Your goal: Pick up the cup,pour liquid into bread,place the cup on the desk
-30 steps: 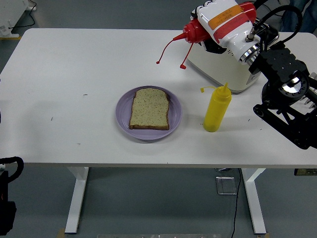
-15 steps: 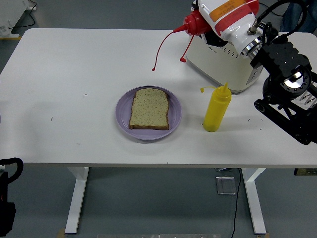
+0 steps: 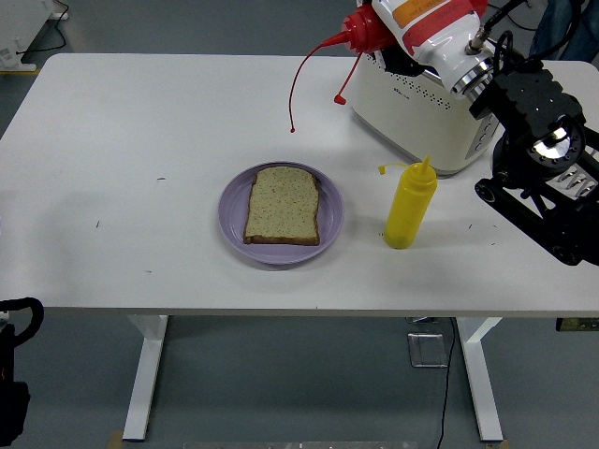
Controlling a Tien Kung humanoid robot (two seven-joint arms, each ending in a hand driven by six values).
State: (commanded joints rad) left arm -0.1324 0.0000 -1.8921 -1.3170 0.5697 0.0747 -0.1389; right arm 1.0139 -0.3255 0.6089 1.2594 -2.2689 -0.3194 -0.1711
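Aloft: red squeeze bottle [image 3: 368,30], tilted, thin red cord [image 3: 298,84] trailing from nozzle.

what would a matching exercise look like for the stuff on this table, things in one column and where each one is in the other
Things:
1. slice of bread
2. yellow squeeze bottle
3. red squeeze bottle
4. white toaster

Places:
A. standing on the table, right of the plate
B. held up in the right hand, tilted, above the table
C. lying on the purple plate
D. at the table's far right, behind the yellow bottle

Pairs: 1-C, 2-A, 3-B, 4-D
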